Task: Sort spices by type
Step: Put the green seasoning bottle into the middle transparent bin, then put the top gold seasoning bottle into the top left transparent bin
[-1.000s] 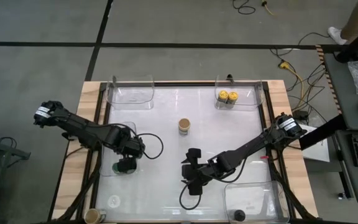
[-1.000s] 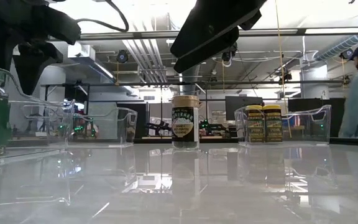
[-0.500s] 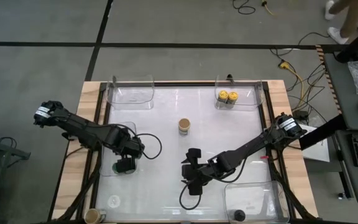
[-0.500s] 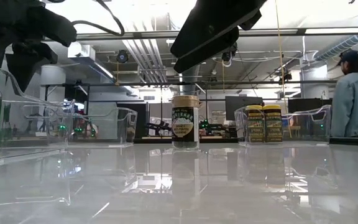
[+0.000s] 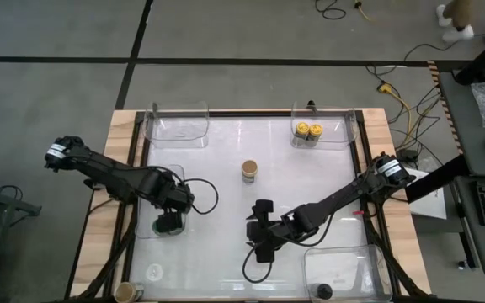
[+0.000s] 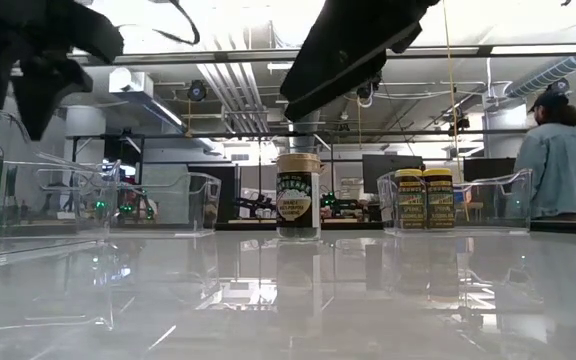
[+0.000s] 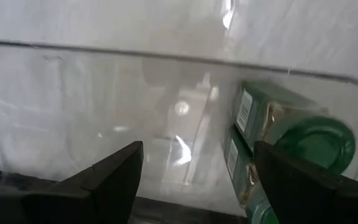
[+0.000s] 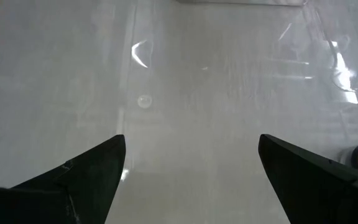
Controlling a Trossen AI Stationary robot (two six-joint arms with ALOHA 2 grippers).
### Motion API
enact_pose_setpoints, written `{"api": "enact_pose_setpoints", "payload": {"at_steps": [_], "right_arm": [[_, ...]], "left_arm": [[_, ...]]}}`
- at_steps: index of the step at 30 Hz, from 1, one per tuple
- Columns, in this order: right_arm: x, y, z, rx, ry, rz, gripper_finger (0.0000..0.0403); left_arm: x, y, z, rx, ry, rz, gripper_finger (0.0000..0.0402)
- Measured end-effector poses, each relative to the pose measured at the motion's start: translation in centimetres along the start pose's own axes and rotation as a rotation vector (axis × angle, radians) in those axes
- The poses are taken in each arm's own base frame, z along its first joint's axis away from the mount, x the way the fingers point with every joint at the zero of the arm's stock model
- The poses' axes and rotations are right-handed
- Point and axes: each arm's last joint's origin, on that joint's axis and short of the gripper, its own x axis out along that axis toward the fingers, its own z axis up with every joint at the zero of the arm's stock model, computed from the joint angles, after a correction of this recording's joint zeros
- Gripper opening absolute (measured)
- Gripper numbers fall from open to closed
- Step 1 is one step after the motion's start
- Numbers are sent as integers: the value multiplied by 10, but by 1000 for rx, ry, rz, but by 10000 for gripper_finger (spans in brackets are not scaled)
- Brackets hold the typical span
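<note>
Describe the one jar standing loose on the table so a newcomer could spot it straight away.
Start at the white table with clear bins at its edges. Near the middle, a little toward the far edge, one small jar stands upright alone, outside every bin. Its tan-brown lid sets it apart from the two yellow-lidded jars in the far right bin and the green-lidded jars in the left bin.

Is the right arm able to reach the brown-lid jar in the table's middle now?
Probably yes: the right gripper is open and empty, and bare table lies between it and the brown-lid jar, which stands alone.

lone brown-lidded jar (image 5: 249, 171) mid-table, open surface around it
</note>
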Motion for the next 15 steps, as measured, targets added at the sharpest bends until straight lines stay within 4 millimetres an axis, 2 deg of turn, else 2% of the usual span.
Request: {"api": "enact_pose_setpoints", "payload": {"at_steps": [4,9,15], "right_arm": [[-4,-6,5,1,19,-14,359],[-12,-16,16,-17,66,-41,359],[-23,-32,33,-96,93,-79,359]], "left_arm": [[-15,3,-1,-6,-73,20,288],[-35,12,-14,-62,-139,118,288],[-56,11,-31,-102,-390,112,288]]}}
